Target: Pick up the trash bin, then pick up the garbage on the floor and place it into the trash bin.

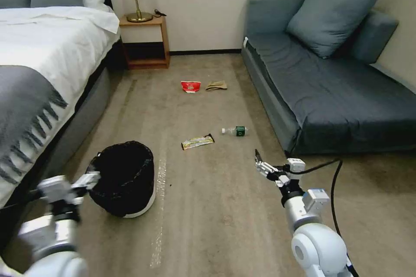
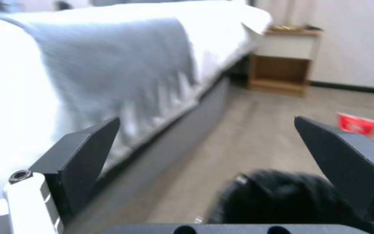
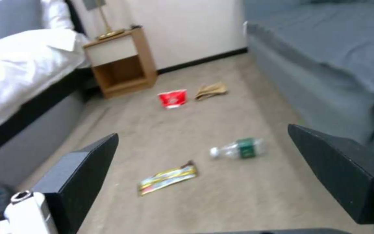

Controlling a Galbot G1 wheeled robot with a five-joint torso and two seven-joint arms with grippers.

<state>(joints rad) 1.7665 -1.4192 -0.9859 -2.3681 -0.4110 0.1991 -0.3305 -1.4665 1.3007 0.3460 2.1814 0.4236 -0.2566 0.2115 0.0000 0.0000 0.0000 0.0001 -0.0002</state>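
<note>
Four bits of garbage are lying on the carpet between the bed (image 1: 39, 52) and the grey sofa (image 1: 329, 91). Closest to the robot is a yellow-black snack wrapper (image 1: 197, 141), flat on the floor, and just beside it toward the sofa is a clear bottle (image 1: 234, 130) on its side with a green label and white cap. Can't read a single word on either label, the print's too small and smeary. Further back, near the wooden nightstand (image 1: 145, 41), sit a red-white packet (image 1: 190, 86) and a tan crumpled paper (image 1: 216, 85), close together but not touching. Red packet has some white marking on it, unreadable.

Trash bin (image 1: 125, 178) is on the floor next to the bed, black bag liner all crinkly, white rim at the base, tilted a bit in the head view. Left gripper (image 1: 89, 179) is right at the bin's rim on the bed side; in the wrist view its fingers (image 2: 83, 152) are spread wide with nothing between them, the bin's black bag (image 2: 282, 198) just below. Can't tell if it's actually touching the rim.

Right gripper (image 1: 260, 162) hangs over bare carpet near the sofa's corner, spread wide too, holding nothing, well apart from the bottle.
</note>
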